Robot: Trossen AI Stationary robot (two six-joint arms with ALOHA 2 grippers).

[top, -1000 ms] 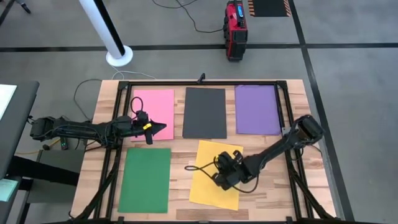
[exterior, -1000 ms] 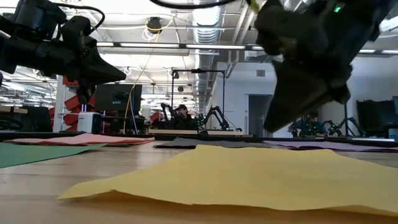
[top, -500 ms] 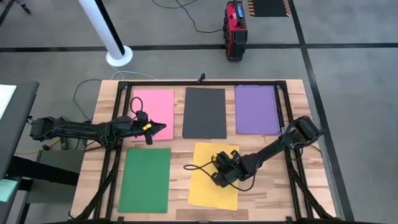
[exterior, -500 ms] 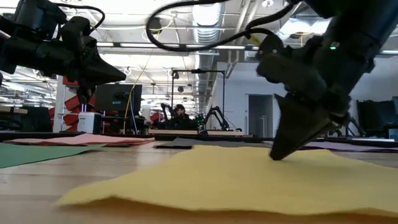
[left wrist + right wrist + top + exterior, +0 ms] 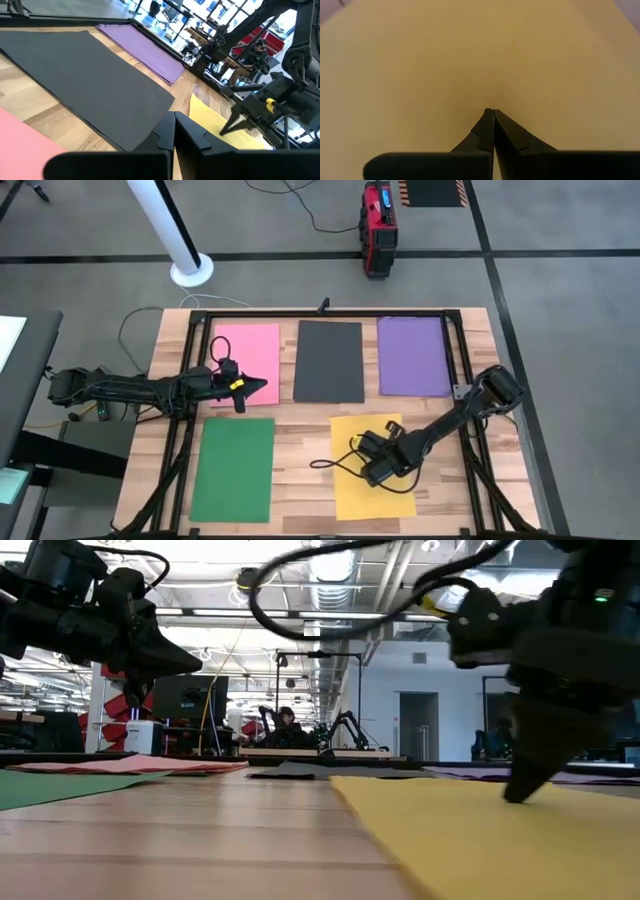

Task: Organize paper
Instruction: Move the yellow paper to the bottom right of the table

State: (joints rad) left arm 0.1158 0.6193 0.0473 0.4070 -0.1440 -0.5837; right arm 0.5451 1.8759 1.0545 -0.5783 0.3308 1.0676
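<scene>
The yellow sheet [image 5: 372,470] has slid rightward across the tabletop [image 5: 300,420] since a moment ago and now lies flat; the right gripper [image 5: 377,474], jaws pressed together, presses on it; five sheets lie there, one each of pink [image 5: 246,353], dark grey [image 5: 329,360], purple [image 5: 414,356], green [image 5: 234,468] and yellow; the left gripper [image 5: 262,386], jaws together, hangs above the pink sheet.

Left hand [image 5: 173,120] closed above pink sheet [image 5: 85,80]; purple sheet [image 5: 142,47], yellow sheet [image 5: 215,122] beyond.

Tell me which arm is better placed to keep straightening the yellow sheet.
Right. The right gripper has its shut fingertips pressed on the yellow sheet. The left gripper hovers above the pink sheet, away from the yellow one.
</scene>
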